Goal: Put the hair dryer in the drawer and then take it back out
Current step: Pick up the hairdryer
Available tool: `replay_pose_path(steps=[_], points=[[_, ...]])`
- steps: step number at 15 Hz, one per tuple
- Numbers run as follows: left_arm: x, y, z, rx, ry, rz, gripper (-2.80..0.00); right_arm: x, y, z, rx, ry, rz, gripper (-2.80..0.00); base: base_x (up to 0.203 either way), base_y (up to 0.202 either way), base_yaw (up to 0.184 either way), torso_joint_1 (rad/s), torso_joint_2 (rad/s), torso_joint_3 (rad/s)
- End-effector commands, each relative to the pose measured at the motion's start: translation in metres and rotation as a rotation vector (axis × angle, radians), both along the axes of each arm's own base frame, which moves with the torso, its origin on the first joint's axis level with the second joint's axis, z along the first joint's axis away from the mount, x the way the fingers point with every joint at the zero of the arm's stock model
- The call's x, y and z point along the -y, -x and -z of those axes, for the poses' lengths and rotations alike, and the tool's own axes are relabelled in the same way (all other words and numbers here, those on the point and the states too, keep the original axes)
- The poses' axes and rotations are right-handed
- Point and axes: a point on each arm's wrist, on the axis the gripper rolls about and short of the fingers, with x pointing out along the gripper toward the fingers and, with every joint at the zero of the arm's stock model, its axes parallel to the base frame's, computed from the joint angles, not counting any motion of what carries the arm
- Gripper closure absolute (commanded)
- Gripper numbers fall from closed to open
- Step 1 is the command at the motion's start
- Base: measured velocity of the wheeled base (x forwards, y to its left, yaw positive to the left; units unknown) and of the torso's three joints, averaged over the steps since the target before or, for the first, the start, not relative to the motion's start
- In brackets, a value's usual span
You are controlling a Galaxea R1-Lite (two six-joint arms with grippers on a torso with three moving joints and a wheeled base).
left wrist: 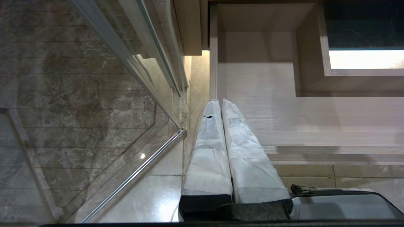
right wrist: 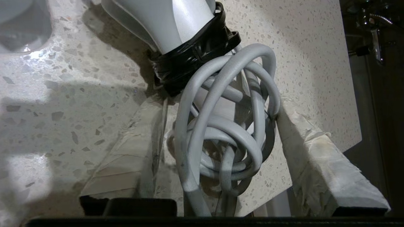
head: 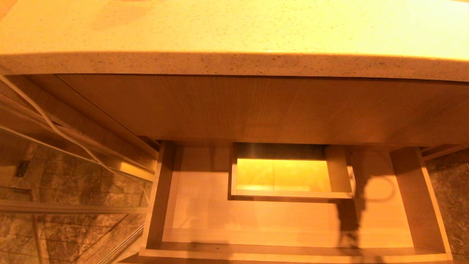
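Observation:
The hair dryer (right wrist: 176, 22), silver-white with black tape at the handle joint, lies on the speckled countertop (right wrist: 79, 110). Its grey cord (right wrist: 221, 132) is coiled round the handle. My right gripper (right wrist: 217, 104) straddles that coil, with both taped fingers against its sides, shut on it. The drawer (head: 205, 220) stands pulled out below the counter, its boxed cutout (head: 282, 176) in the middle and nothing lying in it. My left gripper (left wrist: 221, 102) hangs parked by the drawer's (left wrist: 284, 110) left front corner, fingers pressed together. Neither arm shows in the head view.
The counter slab (head: 234, 29) overhangs the tall wood panel (head: 256, 110) above the drawer. A white cable (head: 55, 128) and a glass screen (left wrist: 126, 63) run along the left, over marble floor tiles. Chrome fittings (right wrist: 372, 31) sit past the counter's edge. My base (left wrist: 341, 205) is below the drawer front.

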Motion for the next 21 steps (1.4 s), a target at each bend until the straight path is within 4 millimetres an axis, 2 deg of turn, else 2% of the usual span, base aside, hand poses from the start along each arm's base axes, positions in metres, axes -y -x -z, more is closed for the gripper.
replay_pose_path(steps=[1,9,13,21], points=[[0.000,0.000,0.000,-0.001,0.000,0.000,0.00,0.002,-0.005,0.003,-0.016,-0.005,-0.004,0.00,0.000,0.000,0.000,0.000,0.00,0.000],[0.000,0.000,0.000,-0.001,0.000,0.000,0.00,-0.001,0.005,-0.004,0.016,0.023,-0.004,0.00,0.000,0.000,0.000,0.000,0.00,0.000],[0.000,0.000,0.000,-0.001,0.000,0.000,0.00,-0.011,0.035,-0.019,0.065,0.088,-0.008,0.00,0.000,0.000,0.000,0.000,0.00,0.000],[0.000,0.000,0.000,-0.001,0.000,0.000,0.00,-0.021,0.063,-0.029,0.098,0.151,-0.010,0.00,0.000,0.000,0.000,0.000,0.00,0.000]])
